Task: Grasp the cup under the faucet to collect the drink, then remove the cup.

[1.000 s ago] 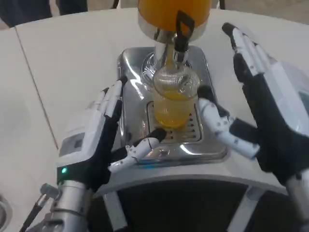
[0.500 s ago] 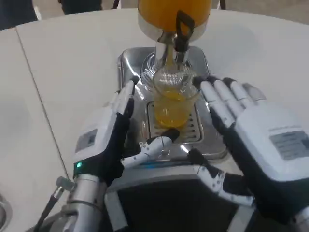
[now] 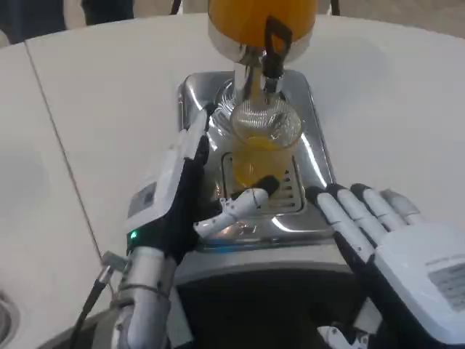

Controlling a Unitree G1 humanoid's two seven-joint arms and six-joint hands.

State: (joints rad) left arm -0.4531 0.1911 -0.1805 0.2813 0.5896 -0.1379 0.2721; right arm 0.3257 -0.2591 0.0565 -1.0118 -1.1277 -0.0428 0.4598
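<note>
A clear ribbed cup [image 3: 263,145], partly full of orange drink, stands on the chrome drip tray [image 3: 314,163] under the black faucet [image 3: 272,47] of the orange dispenser [image 3: 261,18]. My left hand [image 3: 174,196] stands on edge just left of the cup. Its fingers [image 3: 197,134] point away along the cup's left side with a small gap showing. The thumb [image 3: 243,205] reaches across in front of the cup's base. My right hand [image 3: 396,251] lies at the lower right, back up, fingers apart, holding nothing. Its fingertips [image 3: 320,198] are near the tray's front right corner.
The dispenser's chrome base sits mid-table on the white table [image 3: 109,109]. A table seam [image 3: 58,145] runs down the left. The dark space under the table's front edge [image 3: 254,305] lies below the tray.
My right hand has drawn back from the cup's right side toward the lower right. My left hand has edged forward and closer to the cup, thumb now in front of its base.
</note>
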